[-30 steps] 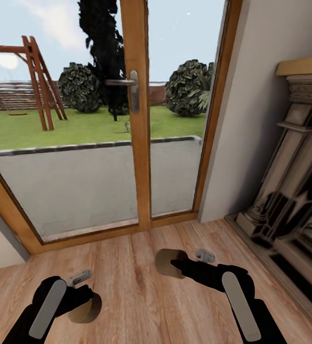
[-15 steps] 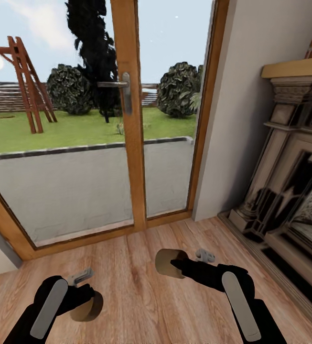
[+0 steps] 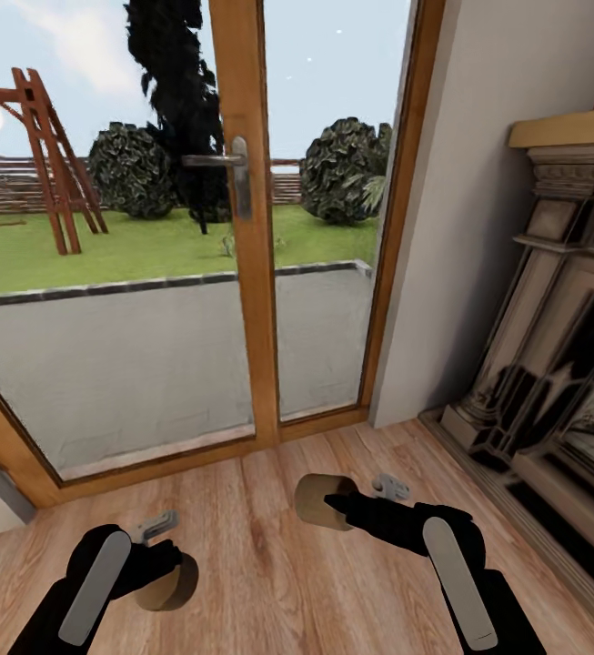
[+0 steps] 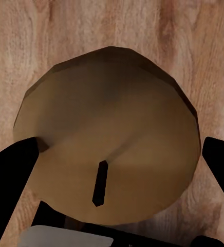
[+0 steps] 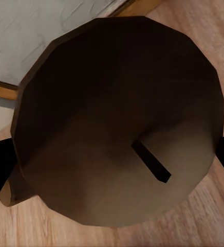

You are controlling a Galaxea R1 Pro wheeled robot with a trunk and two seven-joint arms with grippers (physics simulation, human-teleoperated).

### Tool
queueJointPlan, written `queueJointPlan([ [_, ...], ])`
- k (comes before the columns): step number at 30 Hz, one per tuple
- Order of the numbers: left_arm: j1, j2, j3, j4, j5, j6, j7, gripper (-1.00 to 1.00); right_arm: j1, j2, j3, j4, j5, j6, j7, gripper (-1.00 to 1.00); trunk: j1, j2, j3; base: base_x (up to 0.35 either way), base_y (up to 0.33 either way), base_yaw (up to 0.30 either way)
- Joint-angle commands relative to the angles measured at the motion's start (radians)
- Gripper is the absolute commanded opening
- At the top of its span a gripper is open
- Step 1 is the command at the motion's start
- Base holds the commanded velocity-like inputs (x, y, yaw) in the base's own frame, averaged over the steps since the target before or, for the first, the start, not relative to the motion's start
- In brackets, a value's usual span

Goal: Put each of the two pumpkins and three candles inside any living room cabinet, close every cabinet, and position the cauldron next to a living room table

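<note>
A stubby beige-brown cylindrical candle [image 3: 166,582] is gripped between the closed-in fingers of the black left gripper [image 3: 162,557], held above the light wood plank floor [image 3: 260,546]. A second beige-brown candle [image 3: 320,500] is clamped likewise in the black right gripper [image 3: 335,501]. Ahead stand the wood-framed glass doors [image 3: 246,273]; the carved fireplace surround [image 3: 551,364] is seen at the right. Dark wicks [image 4: 98,183] are shown in both wrist views.

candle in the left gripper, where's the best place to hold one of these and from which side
Grip the candle across its round side wall, fingers on opposite sides, coming in along its axis toward the wick end. It is a short stubby cylinder, so the curved wall is the only wide grip; the left gripper holds it this way.
</note>
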Motion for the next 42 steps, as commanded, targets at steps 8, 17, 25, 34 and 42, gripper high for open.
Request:
queueJointPlan([
  [8,-0.001,0.0,-0.01,-0.01,0.01,0.002,0.009,-1.0,-0.001,0.001,0.0,-0.001,-0.014,0.003,-0.01,-1.0,0.0,0.0,-0.001,0.011,-0.009,0.0],
  [17,-0.001,0.0,-0.012,-0.027,0.01,0.002,0.009,-1.0,-0.001,0.002,0.0,-0.001,-0.014,0.003,-0.01,-1.0,0.0,0.0,-0.001,0.0,0.0,0.0],
  [25,-0.001,0.0,-0.012,-0.027,0.01,0.002,0.01,-1.0,-0.001,0.002,0.0,-0.001,-0.014,0.003,-0.009,-1.0,0.0,0.0,-0.001,0.0,-0.139,0.0],
  [34,-0.001,0.0,-0.012,-0.029,0.01,0.002,0.01,-1.0,-0.001,0.002,-0.001,-0.001,-0.013,0.003,-0.008,-1.0,0.0,0.0,-0.001,0.0,-0.122,0.0],
  [42,-0.001,0.0,-0.013,-0.03,0.01,0.004,0.01,-1.0,-0.001,0.001,-0.001,-0.001,-0.014,0.003,-0.007,-1.0,0.0,0.0,-0.001,-0.091,-0.048,0.0],
])
